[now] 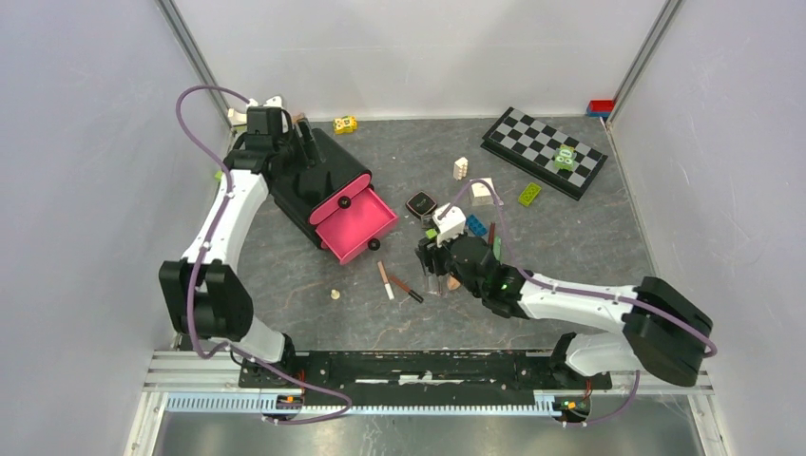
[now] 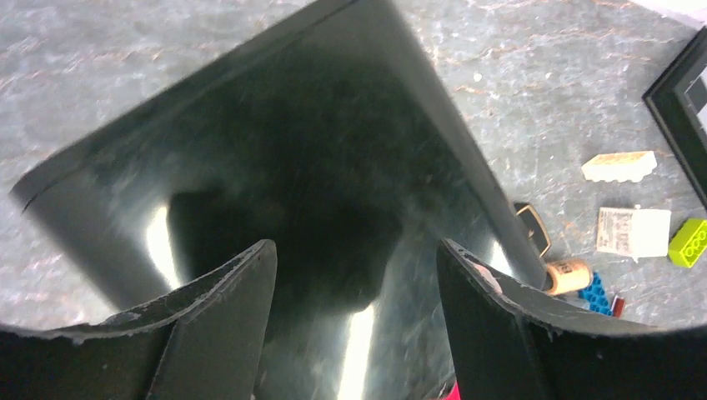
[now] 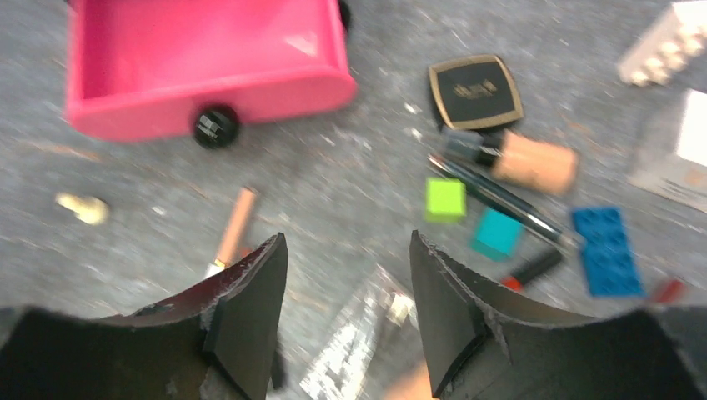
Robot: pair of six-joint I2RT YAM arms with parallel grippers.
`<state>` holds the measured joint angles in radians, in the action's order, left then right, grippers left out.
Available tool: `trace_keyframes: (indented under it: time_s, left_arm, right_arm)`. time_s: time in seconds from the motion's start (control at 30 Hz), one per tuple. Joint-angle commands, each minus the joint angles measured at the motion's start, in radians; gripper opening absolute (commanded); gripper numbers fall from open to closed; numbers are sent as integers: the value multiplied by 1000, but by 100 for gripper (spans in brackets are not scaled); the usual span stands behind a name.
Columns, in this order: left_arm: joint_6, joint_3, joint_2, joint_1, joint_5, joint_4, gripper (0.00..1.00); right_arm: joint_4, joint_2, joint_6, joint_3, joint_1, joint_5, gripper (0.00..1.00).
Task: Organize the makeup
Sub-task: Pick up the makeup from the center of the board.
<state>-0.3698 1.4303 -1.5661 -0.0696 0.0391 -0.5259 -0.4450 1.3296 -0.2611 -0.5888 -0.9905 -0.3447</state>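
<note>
Your right end effector [image 3: 346, 242] sits closest to the lens. Its jaws stand apart with bare table [image 3: 350, 167] between the tips, and nothing is gripped. A clear glittery tube [image 3: 358, 350] lies just beneath it, and a brown pencil [image 3: 236, 225] lies just to one side. The end effector is well above the middle of the table, probably because most of the makeup is scattered there: the black compact [image 3: 475, 90], a cork-coloured tube [image 3: 534, 162] and a dark pencil [image 3: 500, 196] are mixed in with toy blocks [image 3: 444, 200] you should leave alone.

Toward the far left corner, the black organizer [image 1: 314, 180] has its pink drawer [image 1: 356, 223] pulled out and facing the clutter, ready to be filled. It looks empty.

Your left end effector [image 2: 354, 250] is open above the organizer's glossy top. I cannot tell whether it is moving there or whether you have it there to steady the box.
</note>
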Motion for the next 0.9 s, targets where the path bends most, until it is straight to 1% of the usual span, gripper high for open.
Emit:
trace_keyframes:
  time_s: [0.0, 0.07, 0.13, 0.2, 0.3, 0.37, 0.4, 0.43, 0.5, 0.57, 0.67, 0.77, 0.87]
  left_arm:
    - [15, -45, 160, -3, -67, -83, 78]
    - [1, -79, 229, -3, -74, -87, 79]
    - [-16, -121, 300, -3, -81, -96, 81]
    - [-36, -162, 371, -3, -83, -111, 83]
    - [-73, -220, 460, -3, -79, -139, 86]
    - [-85, -266, 524, -5, -71, -155, 88]
    - [-87, -286, 547, -5, -72, -168, 88]
    - [-89, -300, 575, -4, -75, -185, 89]
    - [-89, -331, 618, -4, -83, -209, 90]
    - [-93, -353, 654, -5, -81, -235, 91]
    - [-89, -392, 703, -5, -65, -261, 92]
    - [-62, -433, 753, -5, -70, -280, 93]
    - [-34, -474, 795, -4, -73, -291, 94]
  right_arm:
    - [399, -69, 100, -51, -3, -156, 64]
    - [552, -70, 87, -93, 0, -215, 67]
    - [659, -72, 62, -120, 0, -270, 73]
    - [707, -91, 48, -118, 0, -302, 79]
    - [718, -140, 35, -88, 5, -292, 98]
    - [735, -160, 20, -83, 17, -270, 98]
    - [746, -166, 42, -85, 26, -258, 98]
    - [755, -172, 1, -87, 36, -242, 98]
    - [773, -177, -23, -91, 65, -198, 98]
    - [793, -177, -58, -95, 106, -136, 98]
    - [800, -171, -99, -86, 195, 1, 98]
    - [771, -196, -100, -53, 260, 91, 98]
    - [749, -244, -119, -23, 294, 86, 98]
